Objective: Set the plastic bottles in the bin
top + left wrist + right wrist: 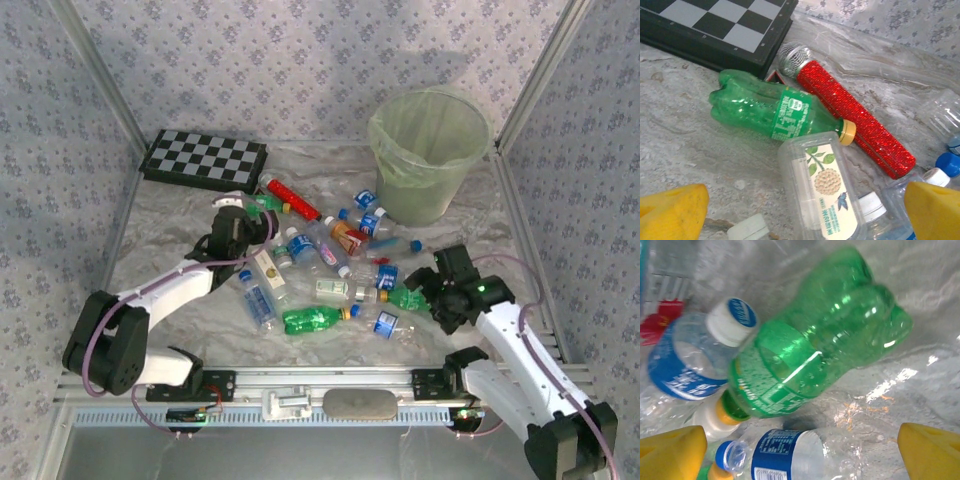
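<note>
Yellow fingertip pads (671,210) of the left gripper (802,217) stand wide apart and grip nothing. Directly between them lies a clear flat-sided plastic bottle with a white flower label (822,197). Just beyond it, a green ribbed plastic bottle with a yellow cap (765,110) lies on its side, cap just beside a red glitter microphone (855,117). Farther out sits a flat black-and-white checkerboard (715,25).

The right gripper (800,455) is likewise spread wide and empty. A clear plastic bottle with a blue label (785,457) lies between its pads. Beyond that lies a second green plastic bottle (825,335), and to the left of this one a clear bottle with a blue band and white cap (685,362).

In the top view, loose plastic bottles (318,319) are scattered between the two grippers. The round pale green translucent bin (420,190) stands upright well beyond the right gripper.

Handling, as judged:
- The bottles look empty, so they should be light, thin-walled and easily dented.
- Their smooth round bodies are likely to roll or slip.
- Take hold across the labelled mid-body, with the jaws square to the long axis.
- Avoid the cap and the tapered neck.
</note>
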Tool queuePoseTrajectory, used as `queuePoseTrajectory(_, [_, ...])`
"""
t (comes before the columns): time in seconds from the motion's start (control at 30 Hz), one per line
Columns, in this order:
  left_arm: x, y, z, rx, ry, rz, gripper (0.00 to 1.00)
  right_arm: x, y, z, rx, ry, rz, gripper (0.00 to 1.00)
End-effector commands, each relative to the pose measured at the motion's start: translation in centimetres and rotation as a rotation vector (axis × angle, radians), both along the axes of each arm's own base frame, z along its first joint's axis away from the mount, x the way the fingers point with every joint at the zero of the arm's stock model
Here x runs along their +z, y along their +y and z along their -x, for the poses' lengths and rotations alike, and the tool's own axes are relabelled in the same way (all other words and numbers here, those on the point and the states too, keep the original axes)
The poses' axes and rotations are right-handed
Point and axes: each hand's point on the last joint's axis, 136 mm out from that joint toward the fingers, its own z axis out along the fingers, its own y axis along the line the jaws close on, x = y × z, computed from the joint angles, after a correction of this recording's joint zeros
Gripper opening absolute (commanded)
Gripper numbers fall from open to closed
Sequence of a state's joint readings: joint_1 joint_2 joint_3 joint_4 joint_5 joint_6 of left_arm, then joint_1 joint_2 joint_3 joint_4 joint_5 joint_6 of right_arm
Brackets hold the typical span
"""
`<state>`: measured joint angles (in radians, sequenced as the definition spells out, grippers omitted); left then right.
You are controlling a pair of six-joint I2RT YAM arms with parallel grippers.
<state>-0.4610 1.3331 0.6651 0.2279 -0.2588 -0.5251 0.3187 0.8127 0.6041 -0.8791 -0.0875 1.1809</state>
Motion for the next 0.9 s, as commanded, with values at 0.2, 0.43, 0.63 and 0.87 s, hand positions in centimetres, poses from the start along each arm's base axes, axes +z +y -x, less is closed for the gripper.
queuePoseTrajectory(0.2, [0.6, 2.9, 1.9, 0.089, -0.031, -0.062, 1.00, -2.7, -0.2, -1.3, -0.276, -0.051, -0.077, 0.99])
queuePoseTrajectory(0.43, [1.3, 3.6, 2.2, 0.110, -0.055, -0.079, 1.00, -4.4, -1.5, -2.8, -0.402, -0.111, -0.077, 0.95])
queuePoseTrajectory(0.63, [1.2, 3.9, 2.5, 0.119, -0.053, -0.077, 1.00, -4.7, -2.7, -3.5, -0.442, -0.140, -0.038, 0.89])
queuePoseTrajectory(0.87, [1.7, 4.4, 2.9, 0.141, -0.069, -0.067, 1.00, -5.2, -3.3, -4.4, -0.446, -0.150, -0.021, 0.82])
